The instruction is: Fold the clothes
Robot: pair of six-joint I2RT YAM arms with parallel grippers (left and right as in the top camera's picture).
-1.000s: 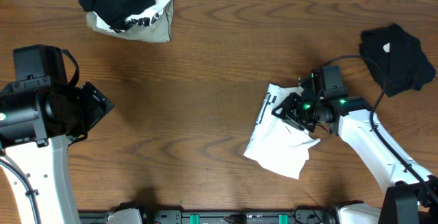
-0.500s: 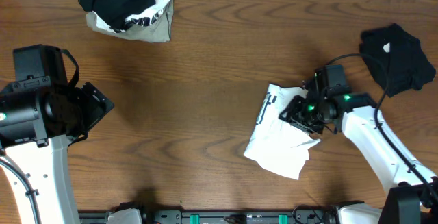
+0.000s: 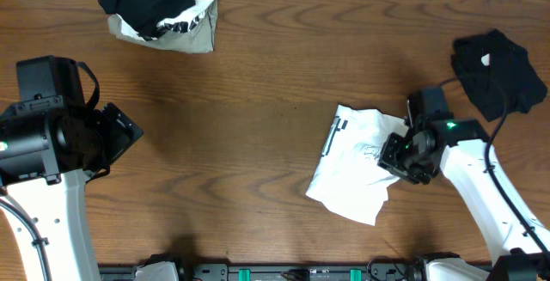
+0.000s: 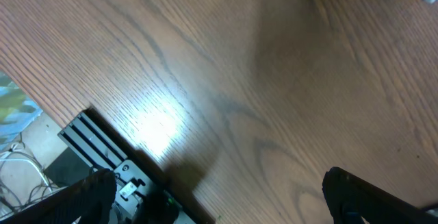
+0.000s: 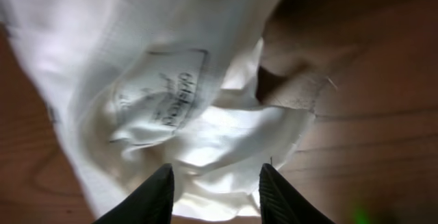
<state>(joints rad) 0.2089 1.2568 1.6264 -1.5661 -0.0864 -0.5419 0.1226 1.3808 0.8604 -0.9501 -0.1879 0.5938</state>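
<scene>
- At the table's (image 3: 258, 100) 4 o'clock, we see the white T-shirt (image 3: 352, 174) lying crumpled, label up, beneath the right gripper (image 5: 215, 193), whose fingers stand parted and pinch nothing.
- At 9 o'clock, the left gripper (image 4: 219, 200) hangs spread wide over wood.
- A black garment (image 3: 498, 70) lies at 2 o'clock, and a mixed pile (image 3: 159, 10) at 11.

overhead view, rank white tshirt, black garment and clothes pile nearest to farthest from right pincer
1. white T-shirt, right beneath the right pincer
2. black garment, far right, upper side
3. clothes pile, far top-left corner
</scene>
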